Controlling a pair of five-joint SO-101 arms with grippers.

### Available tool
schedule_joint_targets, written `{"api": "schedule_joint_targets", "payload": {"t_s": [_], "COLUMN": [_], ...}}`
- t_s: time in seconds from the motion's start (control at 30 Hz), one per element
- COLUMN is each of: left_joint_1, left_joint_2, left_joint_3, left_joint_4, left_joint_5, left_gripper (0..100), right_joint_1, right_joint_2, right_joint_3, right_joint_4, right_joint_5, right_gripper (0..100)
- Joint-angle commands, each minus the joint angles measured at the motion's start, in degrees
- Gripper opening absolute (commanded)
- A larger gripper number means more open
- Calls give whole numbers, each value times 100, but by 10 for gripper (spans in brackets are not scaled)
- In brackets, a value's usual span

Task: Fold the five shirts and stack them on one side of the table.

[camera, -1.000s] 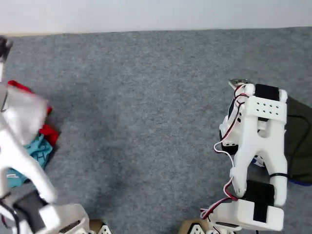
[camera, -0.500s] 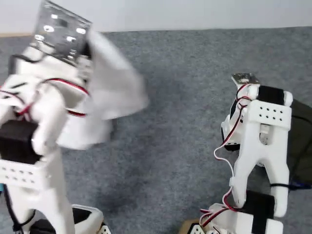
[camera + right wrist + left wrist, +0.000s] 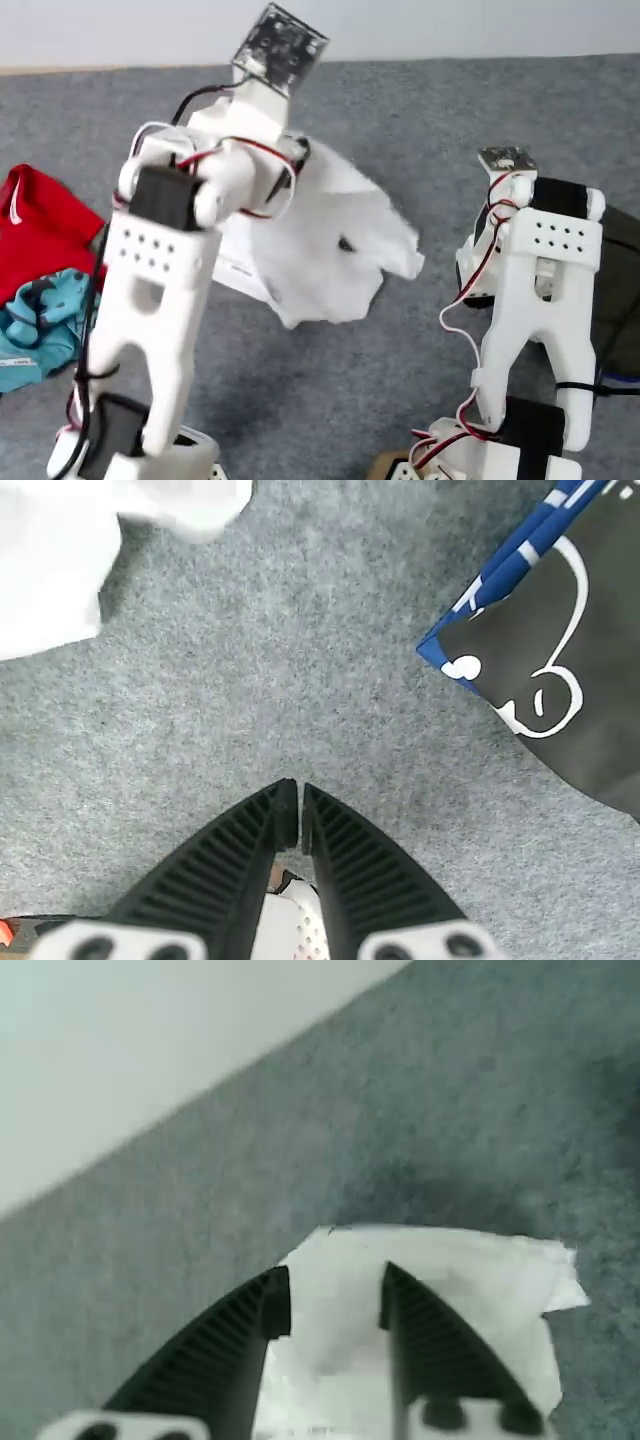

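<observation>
A white shirt [image 3: 330,250] hangs crumpled over the middle of the grey table, one end lifted. My left gripper [image 3: 300,165] is partly open at its upper edge; in the left wrist view the cloth [image 3: 450,1280] fills the gap between the black fingers of that gripper [image 3: 335,1300]. The right arm [image 3: 530,260] stands at the right side. Its gripper [image 3: 298,805] is shut with nothing in it, low over bare carpet, between the white shirt [image 3: 50,570] and a dark shirt [image 3: 570,650] with a white line drawing.
A red shirt [image 3: 40,225] and a teal patterned shirt [image 3: 40,320] lie bunched at the table's left edge. The dark shirt [image 3: 620,280] lies at the right edge, partly under the right arm, with a blue striped edge [image 3: 500,580] beneath it.
The left arm has swung from the far left to the table's middle, carrying the white shirt with it. The right arm has hardly shifted.
</observation>
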Motion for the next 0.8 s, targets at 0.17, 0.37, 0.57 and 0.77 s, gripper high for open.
{"api": "schedule_joint_targets", "payload": {"t_s": [0.17,0.37,0.57,0.77], "left_joint_1": [-1398,-2259,-2796,-2558], "left_joint_2": [1160,993,853,949], "left_joint_3": [-66,-242,-154,171], "left_joint_4": [167,580,1064,1116], "left_joint_5": [-299,-325,-325,-519], "left_gripper": [182,181,181,184], "right_joint_1": [-259,-1297,-2202,-2299], "right_joint_2": [-233,-198,681,1745], "right_joint_3": [-26,-26,-123,-1116], "right_joint_4": [233,233,233,233], "right_joint_5": [440,527,536,510], "right_gripper": [10,13,20,151]}}
